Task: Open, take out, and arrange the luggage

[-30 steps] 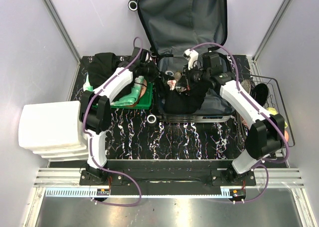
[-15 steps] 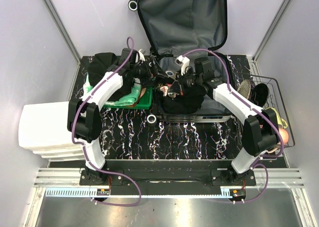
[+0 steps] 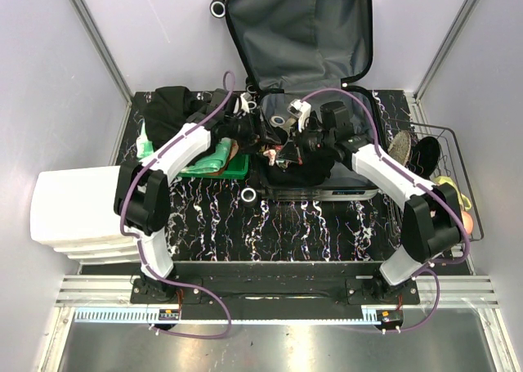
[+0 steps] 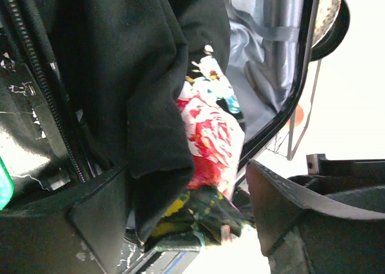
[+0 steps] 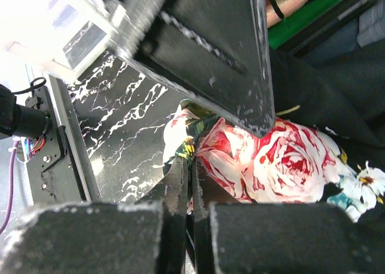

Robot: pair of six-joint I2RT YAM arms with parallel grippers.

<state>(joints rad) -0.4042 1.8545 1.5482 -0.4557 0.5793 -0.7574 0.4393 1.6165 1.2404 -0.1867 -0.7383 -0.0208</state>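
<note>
Jaws of the right gripper [image 5: 191, 168] are pinched almost closed on a corner of the floral cloth [image 5: 271, 159]. Jaws of the left gripper [image 4: 186, 174] gape wide, straddling that cloth and a black fold of the same garment [image 4: 120, 75]. Both hang over the suitcase [image 3: 302, 29], which lies open on the desk [image 3: 212, 217], lid propped back. Best, I judge, to close the left on the floral cloth and the black fold together, then lift the whole garment out of the suitcase.
</note>
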